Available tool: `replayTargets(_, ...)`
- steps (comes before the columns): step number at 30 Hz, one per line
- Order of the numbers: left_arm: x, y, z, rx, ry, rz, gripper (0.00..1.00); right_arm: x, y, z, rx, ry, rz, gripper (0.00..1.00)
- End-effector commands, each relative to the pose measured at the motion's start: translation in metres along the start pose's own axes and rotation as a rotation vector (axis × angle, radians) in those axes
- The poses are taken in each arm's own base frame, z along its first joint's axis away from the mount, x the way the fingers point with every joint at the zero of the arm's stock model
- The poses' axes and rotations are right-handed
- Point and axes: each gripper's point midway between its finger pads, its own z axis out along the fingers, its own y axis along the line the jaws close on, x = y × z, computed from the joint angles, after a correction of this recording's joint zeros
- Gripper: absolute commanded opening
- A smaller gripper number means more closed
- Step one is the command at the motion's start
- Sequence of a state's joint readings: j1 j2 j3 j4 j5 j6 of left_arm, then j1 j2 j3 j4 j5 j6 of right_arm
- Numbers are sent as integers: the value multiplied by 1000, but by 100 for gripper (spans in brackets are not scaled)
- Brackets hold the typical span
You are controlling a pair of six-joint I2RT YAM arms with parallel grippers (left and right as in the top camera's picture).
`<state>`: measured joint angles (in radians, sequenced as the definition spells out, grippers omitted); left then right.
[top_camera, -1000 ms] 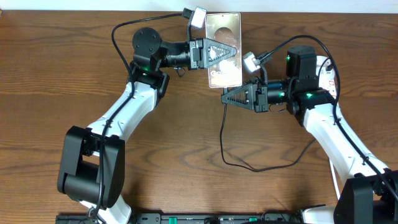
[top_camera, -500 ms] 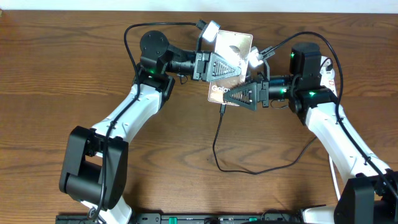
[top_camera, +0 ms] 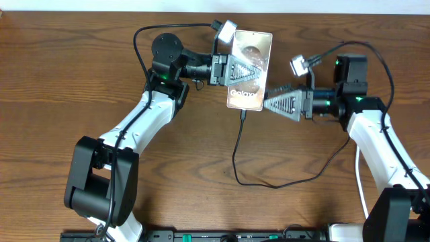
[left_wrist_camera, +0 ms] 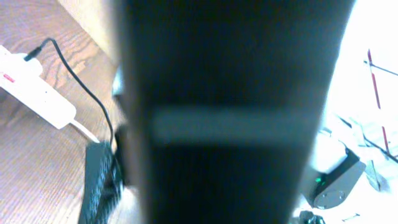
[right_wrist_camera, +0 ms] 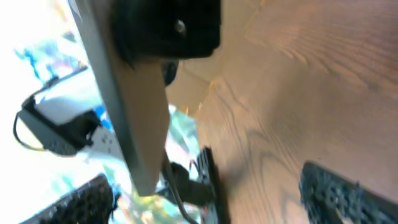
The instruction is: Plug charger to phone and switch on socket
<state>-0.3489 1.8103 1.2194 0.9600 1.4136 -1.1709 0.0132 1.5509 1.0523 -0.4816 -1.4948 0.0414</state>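
Phone (top_camera: 255, 46) is clamped in left gripper (top_camera: 252, 69) at far centre, charger (top_camera: 235, 151) seen meeting its near edge; right gripper (top_camera: 267, 103) is held just right, fingers parted.

I see the phone (top_camera: 259, 50) bronze-brown with white lettering, charger (top_camera: 234, 151) black, socket (left_wrist_camera: 37, 90) white marked red, table (top_camera: 54, 81) brown woodgrain

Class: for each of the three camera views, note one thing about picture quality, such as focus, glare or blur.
Overhead: sharp and evenly lit, with a sheen on the phone screen. Left wrist: a dark out-of-focus slab fills the middle; the right edge is washed out. Right wrist: blurred throughout, glare at left.
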Motion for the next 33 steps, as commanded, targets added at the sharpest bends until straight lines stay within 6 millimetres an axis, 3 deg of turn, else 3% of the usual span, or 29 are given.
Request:
replayTargets(1,-11,-13,-2,-6,-44,51,7,21,-2,3,-11,19,-183,93)
replayTargets(7,-16,-12,-2,-13,-73,8,7,42,4,25,-63,84,-242,83)
replayTargets(11,-16,-11,-2,-13,-74,-12,7,45,17,42,-138,119,-322,69)
replayTargets(16,-15,-13,-2,-7,-68,-28,7,41,23,49,-167,131,-334,51)
replayTargets(28,-15,-14,-2,-4,-62,-16,8,13,14,54,-72,111,-156,53)
replayTargets(33,-17,-14,-2,-7,-76,-17,7,12,12,54,-54,110,-80,54)
